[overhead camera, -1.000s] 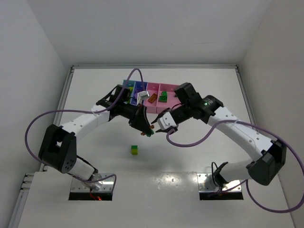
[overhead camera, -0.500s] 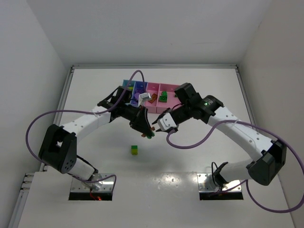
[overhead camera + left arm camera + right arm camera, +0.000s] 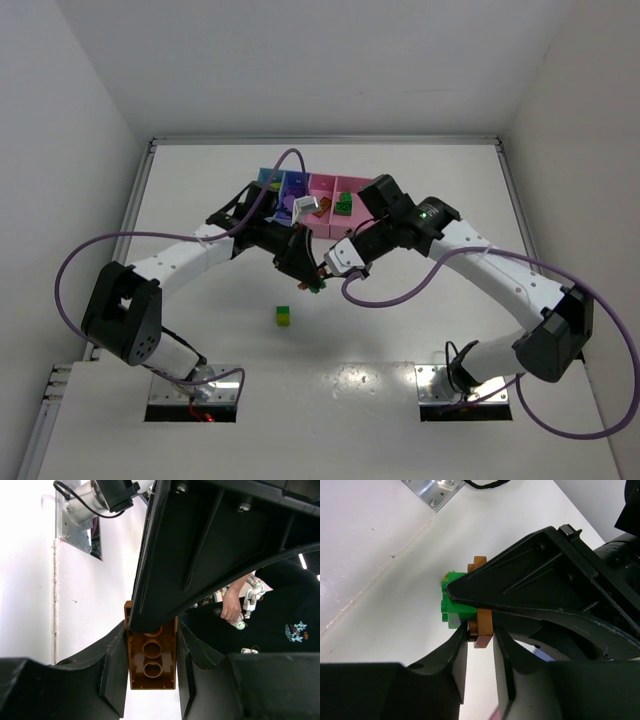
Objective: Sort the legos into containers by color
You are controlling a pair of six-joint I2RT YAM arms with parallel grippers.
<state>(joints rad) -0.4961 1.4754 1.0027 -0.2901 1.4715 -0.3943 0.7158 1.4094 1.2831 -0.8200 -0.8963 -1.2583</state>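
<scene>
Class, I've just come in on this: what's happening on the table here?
Both arms meet over the middle of the table. The left gripper is shut on an orange brick with a green brick stuck to it. The right gripper has its fingers either side of that orange brick; a firm grip is unclear. A green-and-yellow stack lies loose, and the containers already hold some bricks.

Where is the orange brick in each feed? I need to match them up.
Top external: orange brick just left of centre, where left hand and right hand meet.
Left wrist: bottom centre, between its own fingers.
Right wrist: centre, against a green brick.
Shared landmark: black fingers flanking it.
</scene>
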